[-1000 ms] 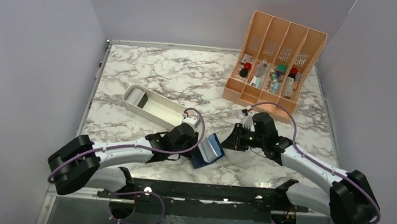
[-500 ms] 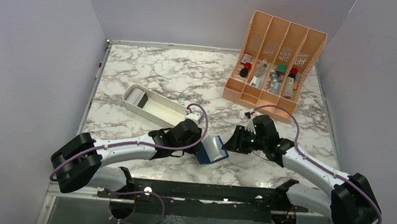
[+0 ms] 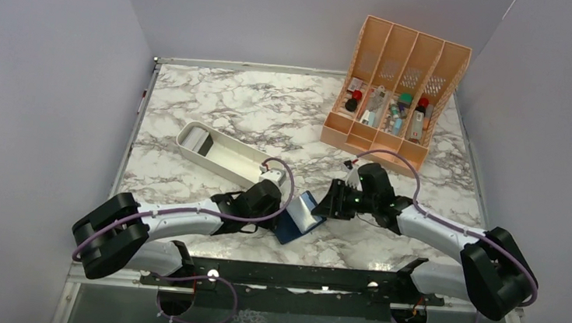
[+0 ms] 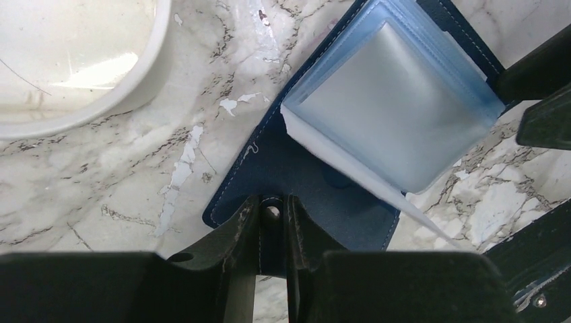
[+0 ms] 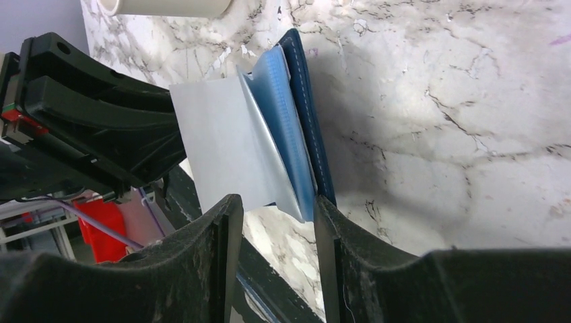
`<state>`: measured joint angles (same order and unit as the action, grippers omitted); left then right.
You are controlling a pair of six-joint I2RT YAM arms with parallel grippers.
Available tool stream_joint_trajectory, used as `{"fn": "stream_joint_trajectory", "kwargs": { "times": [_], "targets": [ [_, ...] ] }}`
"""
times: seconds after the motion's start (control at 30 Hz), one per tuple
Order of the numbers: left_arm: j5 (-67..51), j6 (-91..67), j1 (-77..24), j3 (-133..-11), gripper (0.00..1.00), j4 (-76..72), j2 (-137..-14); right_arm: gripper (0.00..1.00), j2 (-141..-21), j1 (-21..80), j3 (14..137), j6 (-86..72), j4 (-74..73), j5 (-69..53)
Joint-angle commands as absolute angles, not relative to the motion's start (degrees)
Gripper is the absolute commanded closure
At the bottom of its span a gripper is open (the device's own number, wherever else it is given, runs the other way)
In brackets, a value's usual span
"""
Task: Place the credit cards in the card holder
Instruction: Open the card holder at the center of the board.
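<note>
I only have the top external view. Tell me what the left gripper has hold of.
Observer: On the left wrist view, the left gripper is shut on the card holder, on its navy flap at the snap stud.
Operator: Now report the right jaws.
Observer: The right gripper is open; the corner of the blue sleeves sits between its fingers.
Operator: Check the front sleeve.
Observer: A grey front sheet fans away from the blue sleeves; card or sleeve, I cannot tell.
</note>
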<state>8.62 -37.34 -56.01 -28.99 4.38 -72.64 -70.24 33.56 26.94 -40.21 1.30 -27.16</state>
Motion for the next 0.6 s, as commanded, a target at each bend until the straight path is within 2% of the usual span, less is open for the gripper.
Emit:
{"fn": "stream_joint_trajectory", "kwargs": {
  "times": [0.0, 0.37, 0.57],
  "targets": [
    [10.6, -37.8, -56.25, -27.96, 0.8, 1.55, -71.68, 0.52, -73.48, 34.24, 28.05, -41.06, 7.36, -31.53],
    [12.29, -34.74, -56.23, -27.03, 0.83, -2.44, -73.46, 0.6, -77.17, 34.91, 28.99, -41.31, 9.29, -31.62],
    [11.3, -33.47, -56.25, -27.25, 0.84, -4.45, -75.58, 0.8, -76.12, 34.91, 28.47, -41.4, 8.8, -30.24]
  ]
}}
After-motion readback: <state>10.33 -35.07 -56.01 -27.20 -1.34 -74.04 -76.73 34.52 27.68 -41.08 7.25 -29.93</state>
